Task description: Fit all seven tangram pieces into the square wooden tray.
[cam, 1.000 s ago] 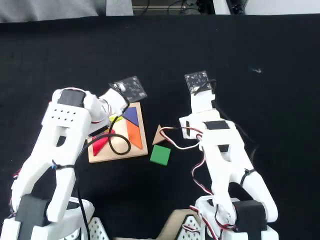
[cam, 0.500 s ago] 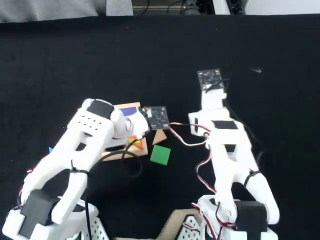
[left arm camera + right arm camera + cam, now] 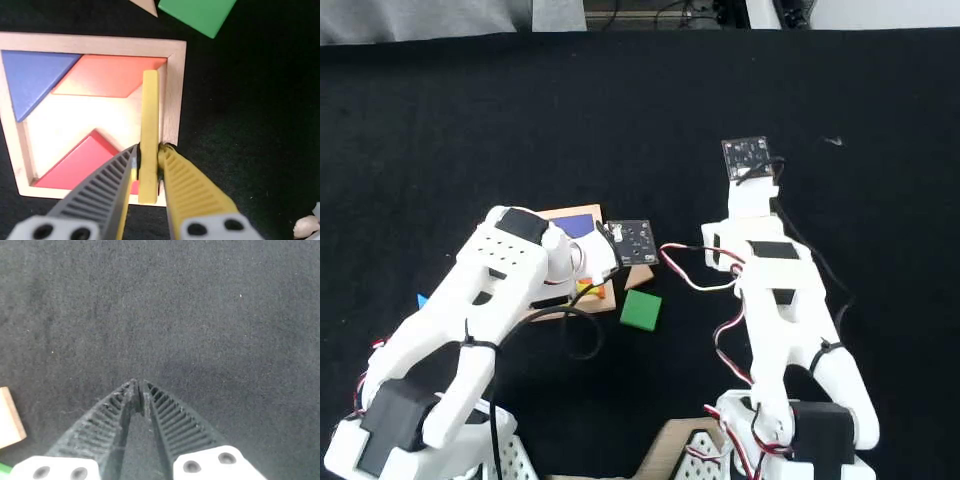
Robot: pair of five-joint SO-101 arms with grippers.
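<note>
**Left wrist view.** The left gripper (image 3: 148,150) pinches a yellow wooden piece (image 3: 150,115), which stands on its thin edge, so its outline cannot be told. The piece hangs over the square wooden tray (image 3: 173,75), just inside the rim on the side facing the green square (image 3: 200,12). A blue triangle (image 3: 30,75), an orange parallelogram (image 3: 107,75) and a red triangle (image 3: 80,165) lie flat in the tray. The pale floor between them is bare. The green square and a pale wooden triangle (image 3: 147,5) rest outside on the black cloth table (image 3: 250,100).

**Right wrist view.** The right gripper (image 3: 137,390) has its jaws pressed together on nothing, above bare cloth.

**Step in hand (judged):** seating the yellow piece.
- Tip it flat rather than dropping it on edge.
- Turn it until its sides run parallel to the parallelogram and the rim.
- Lower it clear of the rim wall, so that no corner rides up on the wood.
- Release it only once it touches the floor.

**Writing:** no label or print can be read on the pieces or the tray.
</note>
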